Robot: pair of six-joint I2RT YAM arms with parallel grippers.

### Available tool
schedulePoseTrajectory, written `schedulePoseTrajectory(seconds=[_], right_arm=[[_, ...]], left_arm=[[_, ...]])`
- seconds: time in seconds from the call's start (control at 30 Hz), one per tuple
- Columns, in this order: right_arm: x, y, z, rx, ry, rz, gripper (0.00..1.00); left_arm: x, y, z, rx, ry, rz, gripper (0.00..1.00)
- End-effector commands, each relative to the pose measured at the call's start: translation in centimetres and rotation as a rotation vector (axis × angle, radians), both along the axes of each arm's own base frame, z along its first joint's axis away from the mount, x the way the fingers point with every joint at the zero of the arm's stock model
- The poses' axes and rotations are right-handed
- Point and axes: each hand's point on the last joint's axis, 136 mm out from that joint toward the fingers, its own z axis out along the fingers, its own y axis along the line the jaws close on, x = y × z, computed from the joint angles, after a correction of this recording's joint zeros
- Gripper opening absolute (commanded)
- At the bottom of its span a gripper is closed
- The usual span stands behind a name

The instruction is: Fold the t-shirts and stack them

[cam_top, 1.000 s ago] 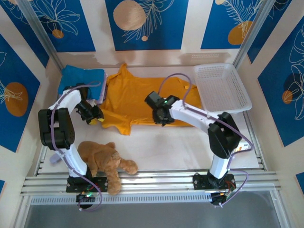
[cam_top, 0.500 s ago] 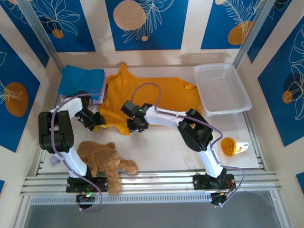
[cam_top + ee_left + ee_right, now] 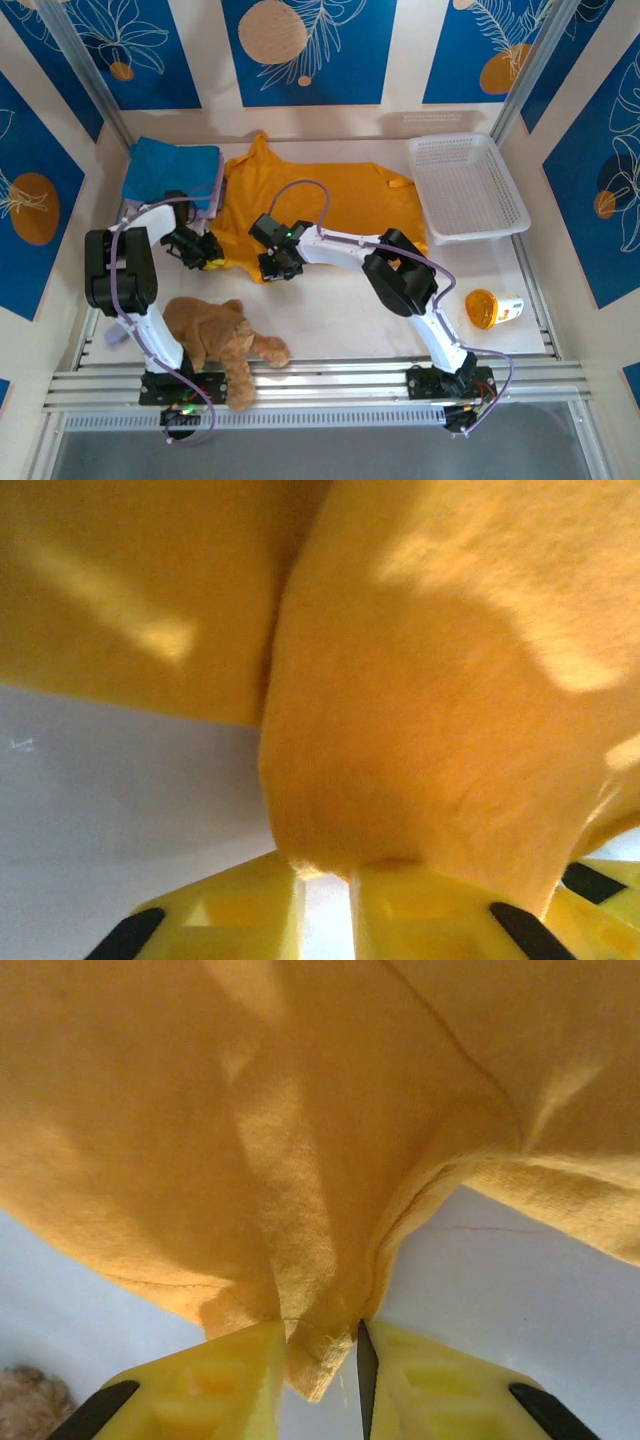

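Mustard-orange t-shirt (image 3: 330, 200) lies spread flat across the back of the white surface (image 3: 340, 320), just beside a folded blue t-shirt (image 3: 170, 165) at the far left. The left tool (image 3: 208, 256) is closing on its near-left edge, and the right tool (image 3: 277, 266), a little further right, is closing around a fold of the near hem

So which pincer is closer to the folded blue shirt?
Left. The left pincer is just nearside of the blue shirt; the right pincer is about to grip the orange t-shirt farther right.
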Motion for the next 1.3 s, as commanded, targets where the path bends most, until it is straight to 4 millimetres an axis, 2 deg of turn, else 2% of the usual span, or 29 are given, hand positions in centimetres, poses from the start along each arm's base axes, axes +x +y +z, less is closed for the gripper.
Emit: schedulePoseTrajectory(seconds=[0.0,0.13,0.23,0.4,0.63,0.87,1.0,1.27], right_arm=[[-0.4,1.0,-0.1,0.027,0.029,0.020,0.25],[-0.5,1.1,-0.6,0.027,0.044,0.019,0.21],[-0.5,1.0,-0.4,0.022,0.045,0.018,0.12],[-0.1,0.6,1.0,0.034,0.022,0.008,0.00],[1.3,0.1,4.1,0.090,-0.011,-0.023,0.00],[3.9,-0.6,6.2,0.148,-0.015,-0.066,0.00],[6.0,-0.8,6.6,0.180,-0.008,-0.086,0.00],[9.8,-1.1,5.9,0.219,0.037,-0.111,0.00]], left_arm=[[0.8,-0.3,0.7,-0.035,-0.024,0.006,0.13],[0.7,-0.2,0.9,-0.030,-0.026,-0.002,0.07],[0.6,-0.3,1.2,-0.033,-0.029,-0.003,0.03],[1.0,-0.4,2.6,-0.039,-0.060,-0.001,0.00],[2.3,-0.6,5.4,-0.054,-0.105,0.007,0.00],[5.0,-1.0,6.8,-0.102,-0.137,0.037,0.00],[7.0,-1.3,7.2,-0.126,-0.150,0.050,0.00],[10.3,-1.5,7.4,-0.155,-0.169,0.069,0.00]])
